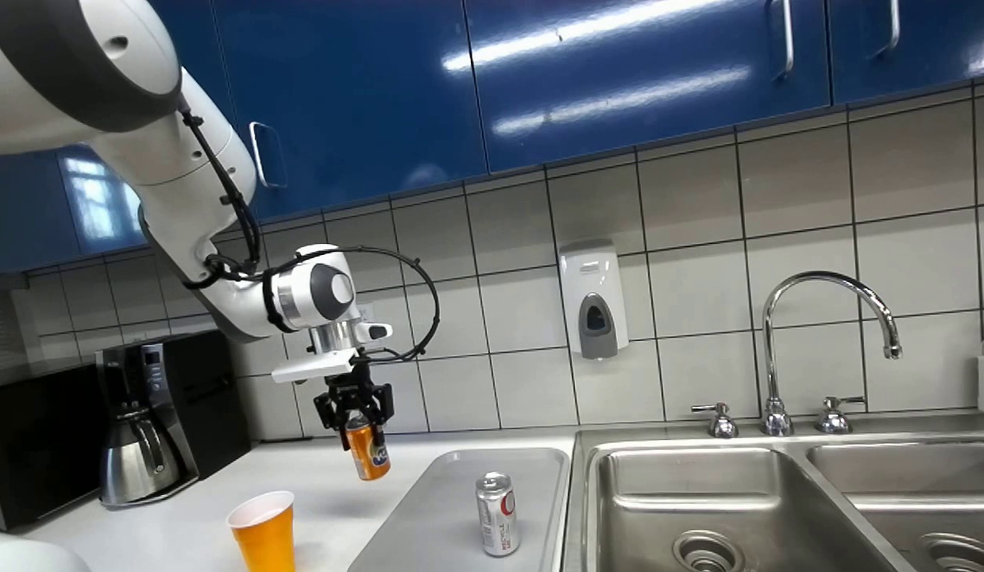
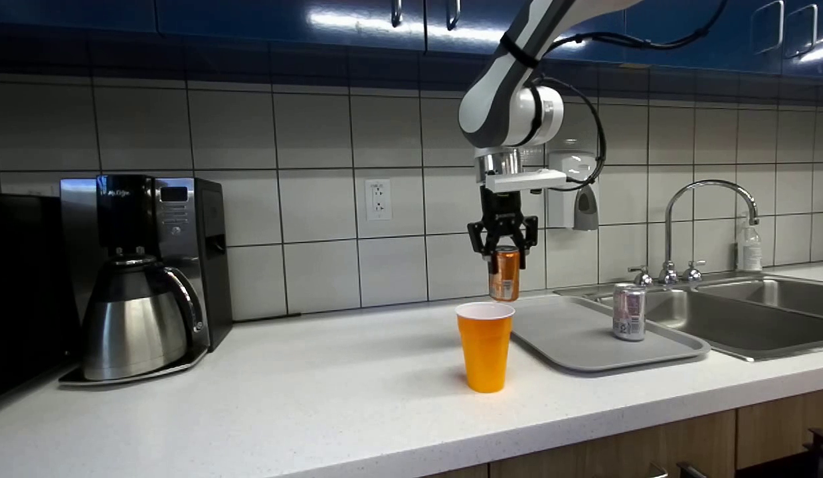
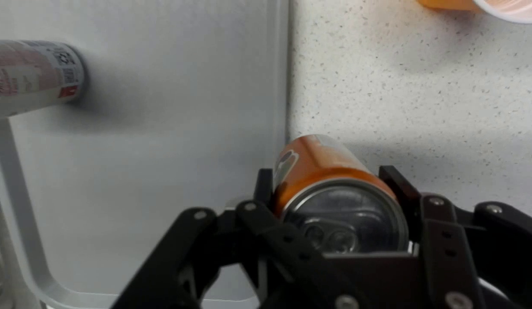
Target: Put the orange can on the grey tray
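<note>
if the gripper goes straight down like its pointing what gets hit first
The orange can in the gripper would likely meet the counter first, perhaps catching the tray's rim; depth is unclear.

Blue cupboards (image 1: 428, 103) above pale tiles (image 1: 523, 310)

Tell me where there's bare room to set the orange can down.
The grey tray is bare from the silver can across to the edge away from the sink. The white counter is bare between the coffee maker and the orange cup. It's tightest between the silver can and the sink.
</note>
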Controlling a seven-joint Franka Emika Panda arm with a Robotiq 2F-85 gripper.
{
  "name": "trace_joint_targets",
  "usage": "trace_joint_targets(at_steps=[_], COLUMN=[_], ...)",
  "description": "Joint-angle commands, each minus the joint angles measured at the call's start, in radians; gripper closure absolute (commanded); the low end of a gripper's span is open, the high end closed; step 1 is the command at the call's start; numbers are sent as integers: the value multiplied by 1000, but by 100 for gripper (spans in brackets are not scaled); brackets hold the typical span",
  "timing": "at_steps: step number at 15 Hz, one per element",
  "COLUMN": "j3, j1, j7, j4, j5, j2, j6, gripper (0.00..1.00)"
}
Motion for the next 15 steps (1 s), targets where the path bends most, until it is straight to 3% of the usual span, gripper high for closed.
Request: trace_joint_targets(at_steps=[1, 15], j3=[-16, -64], j1=[-49, -73], j7=[17, 134], j4=[-46, -54], j5=[23, 17], j2=[-45, 57], j6=[-2, -10], gripper=[62, 62])
